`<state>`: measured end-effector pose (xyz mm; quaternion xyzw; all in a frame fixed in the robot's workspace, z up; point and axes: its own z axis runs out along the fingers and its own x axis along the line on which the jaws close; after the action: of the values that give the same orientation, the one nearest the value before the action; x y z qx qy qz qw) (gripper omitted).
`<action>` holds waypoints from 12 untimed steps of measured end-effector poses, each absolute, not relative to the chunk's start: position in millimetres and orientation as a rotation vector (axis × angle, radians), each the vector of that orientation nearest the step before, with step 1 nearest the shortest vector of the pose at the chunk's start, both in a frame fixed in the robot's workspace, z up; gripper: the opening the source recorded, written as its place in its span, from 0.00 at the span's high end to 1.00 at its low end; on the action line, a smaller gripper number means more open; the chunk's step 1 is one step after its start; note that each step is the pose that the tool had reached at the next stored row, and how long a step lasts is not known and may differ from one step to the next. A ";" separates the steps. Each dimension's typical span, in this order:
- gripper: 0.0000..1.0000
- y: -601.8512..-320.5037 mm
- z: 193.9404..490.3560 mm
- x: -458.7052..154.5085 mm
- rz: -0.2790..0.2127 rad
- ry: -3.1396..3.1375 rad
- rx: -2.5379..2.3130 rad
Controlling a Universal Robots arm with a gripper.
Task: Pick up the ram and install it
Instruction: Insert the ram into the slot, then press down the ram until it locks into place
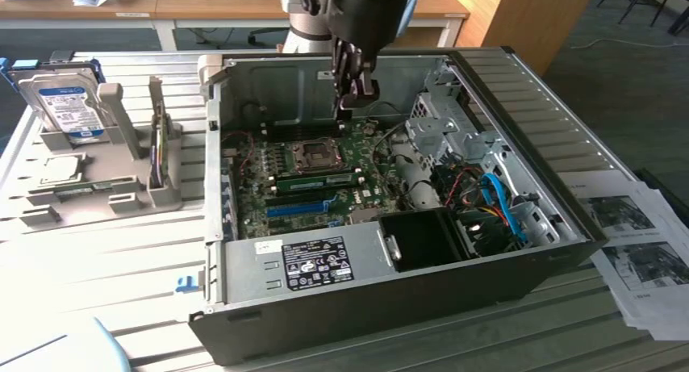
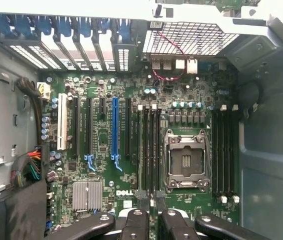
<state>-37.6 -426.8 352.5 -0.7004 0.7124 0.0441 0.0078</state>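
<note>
Cable mess crowded the case. Ram sat slotted between CPU socket and blue slot, long axis running the exterior view's left-right. My gripper hung above it, jaws a bit apart, empty

1. Case: bare grey sheet metal inside, matt; black smooth shell outside.
2. Ram: green circuit board, dull.
3. Slot: bright blue plastic, faintly glossy.
4. Heatsink: finned silver metal.
5. Hard drive: shiny metal under a blue-white label.
6. Holder: matt grey plastic.
7. Sheets: printed white paper.
8. Counter: pale, smooth slats.
</note>
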 end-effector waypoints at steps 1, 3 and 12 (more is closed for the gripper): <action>0.82 -426.8 353.4 -37.6 0.138 2.227 -2.189; 0.82 -426.8 355.3 -37.6 0.138 2.227 -2.189; 0.82 -426.8 356.5 -37.6 0.138 2.227 -2.189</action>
<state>-37.6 -426.8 356.5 -0.7004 0.7124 0.0441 0.0078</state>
